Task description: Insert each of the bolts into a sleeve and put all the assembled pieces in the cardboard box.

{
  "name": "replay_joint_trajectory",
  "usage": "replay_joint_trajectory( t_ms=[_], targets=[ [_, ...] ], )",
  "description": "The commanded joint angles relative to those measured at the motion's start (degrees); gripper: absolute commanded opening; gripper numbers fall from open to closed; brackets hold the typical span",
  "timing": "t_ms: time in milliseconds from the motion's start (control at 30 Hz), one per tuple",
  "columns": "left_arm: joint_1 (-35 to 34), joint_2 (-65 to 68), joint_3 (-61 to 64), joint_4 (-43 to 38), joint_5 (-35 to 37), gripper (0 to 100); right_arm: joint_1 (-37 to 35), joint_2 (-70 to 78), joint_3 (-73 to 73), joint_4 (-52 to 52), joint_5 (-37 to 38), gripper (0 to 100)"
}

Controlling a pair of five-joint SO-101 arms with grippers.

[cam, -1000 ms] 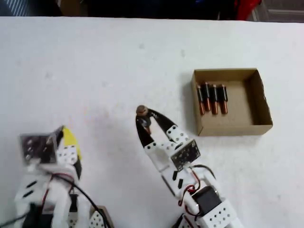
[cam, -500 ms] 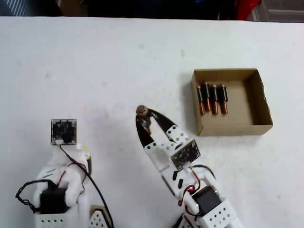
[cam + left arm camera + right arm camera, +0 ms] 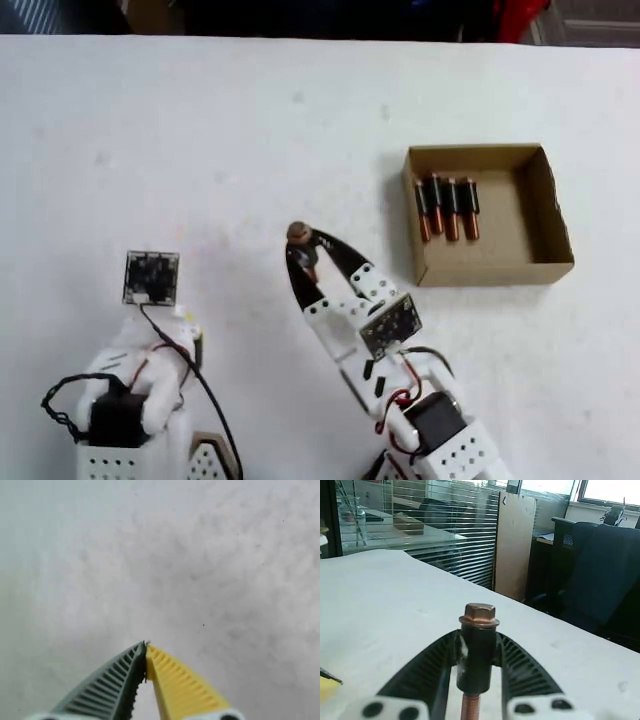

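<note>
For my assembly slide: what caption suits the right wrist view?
Right gripper grips a black sleeve with a copper bolt through it, over the white table.

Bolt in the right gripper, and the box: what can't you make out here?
1. Right wrist view: the bolt has its end cut off by the frame edge; the right gripper covers the sleeve sides.
2. High view: the pieces in the box are too small to tell how deep each bolt sits.
</note>
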Motion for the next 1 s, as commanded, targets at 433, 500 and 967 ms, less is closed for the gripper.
replay_joint_trajectory(
  t_ms=[433, 500, 967],
  targets=[
    [-1.45, -0.22, 10.11, -4.57, 0.00, 2, 7.52, -0.66, 0.09, 2.24, 0.53, 1.7],
    [-1.45, -0.22, 10.11, -4.57, -0.18, 2, 7.60, -0.66, -0.09, 2.24, 0.53, 1.7],
    [-1.63, -0.13, 9.67, -6.51, -0.26, 2, 15.43, -0.22, -15.30, 23.78, 0.70, 1.7]
  ],
)
